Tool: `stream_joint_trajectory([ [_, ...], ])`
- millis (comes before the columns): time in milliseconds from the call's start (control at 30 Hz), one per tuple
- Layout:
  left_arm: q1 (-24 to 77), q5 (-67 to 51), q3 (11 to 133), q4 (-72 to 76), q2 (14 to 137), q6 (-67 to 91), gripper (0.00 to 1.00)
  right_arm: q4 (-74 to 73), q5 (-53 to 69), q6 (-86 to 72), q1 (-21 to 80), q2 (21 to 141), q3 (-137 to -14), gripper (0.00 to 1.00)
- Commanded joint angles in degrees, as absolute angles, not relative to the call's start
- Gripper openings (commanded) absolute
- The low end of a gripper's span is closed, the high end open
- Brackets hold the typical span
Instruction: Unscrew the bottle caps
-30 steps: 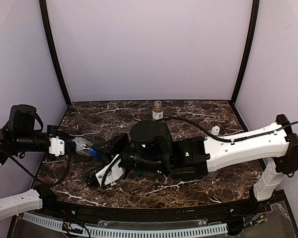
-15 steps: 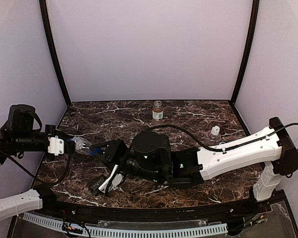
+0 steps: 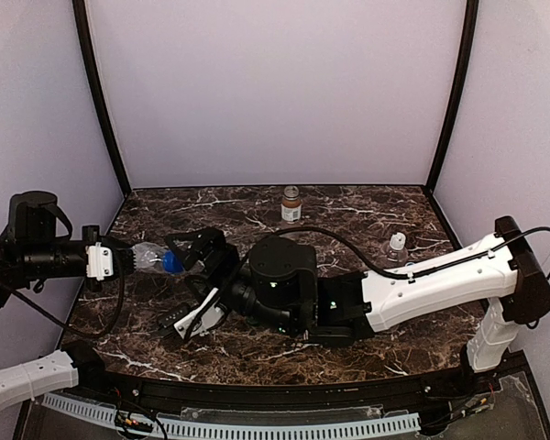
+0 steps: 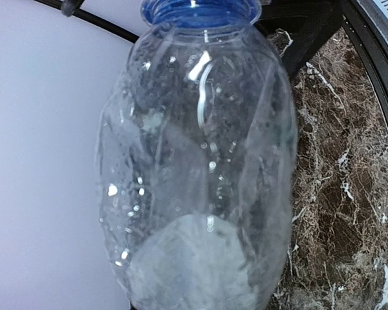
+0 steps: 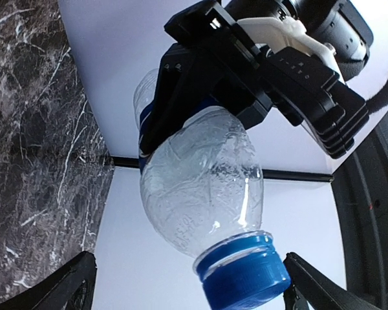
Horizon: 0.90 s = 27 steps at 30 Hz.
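Observation:
A clear plastic bottle (image 3: pixel 147 256) (image 4: pixel 194 161) (image 5: pixel 204 181) hangs level above the table's left side, its base in my left gripper (image 3: pixel 126 258), which is shut on it. Its dark blue cap (image 3: pixel 171 263) (image 4: pixel 200 9) (image 5: pixel 242 274) points right, toward the right arm. My right gripper (image 3: pixel 176 284) (image 5: pixel 194 290) is open, one black finger (image 5: pixel 74 281) on each side of the cap and apart from it. The bottle fills the left wrist view and hides that gripper's fingers.
A small bottle with brown contents (image 3: pixel 291 203) stands at the back of the dark marble table (image 3: pixel 367 206). A small clear bottle with a white top (image 3: pixel 397 244) stands at the right, behind the right arm's white forearm (image 3: pixel 440 275). Purple walls close three sides.
My right gripper has gone from shut to wide open. The left gripper has lifted the bottle slightly.

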<state>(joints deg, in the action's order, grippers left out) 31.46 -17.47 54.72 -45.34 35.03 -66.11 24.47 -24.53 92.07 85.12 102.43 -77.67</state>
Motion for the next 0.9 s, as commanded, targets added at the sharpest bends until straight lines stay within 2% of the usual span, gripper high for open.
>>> stream_joint_trajectory([
  [0, 31.71, -14.81, 51.93, -37.29, 34.07, -63.05, 0.25, 23.97, -27.21, 73.12, 84.84, 99.85, -79.6, 0.99],
  [100, 31.73, -9.5, 49.05, -29.06, 33.4, -63.89, 0.26, 11.19, -22.53, 49.34, 82.82, 97.61, -85.36, 0.99],
  [200, 31.73, -3.61, 44.63, -19.82, 32.48, -65.4, 0.28, 5.42, -12.62, 28.63, 79.56, 94.85, -86.81, 0.98],
  [400, 32.0, 4.29, 39.18, -6.83, 32.28, -72.72, 0.29, 11.57, 10.5, -5.79, 69.8, 92.07, -81.47, 0.99],
  [500, 32.22, 6.99, 37.19, -1.23, 32.59, -75.39, 0.29, 12.3, 13.58, -20.71, 65.78, 94.05, -82.6, 0.96],
  [567, 32.33, 8.08, 36.31, -0.36, 32.99, -76.68, 0.29, 12.0, 16.0, -28.51, 64.38, 96.14, -84.46, 0.95],
  [700, 32.45, 8.47, 35.83, 1.65, 33.13, -77.77, 0.29, 3.14, 16.58, -31.33, 64.21, 101.6, -93.73, 0.96],
  [867, 32.67, 7.98, 35.66, 1.18, 33.13, -77.54, 0.29, 2.44, 17.96, -33.67, 64.19, 105.31, -97.15, 0.86],
])
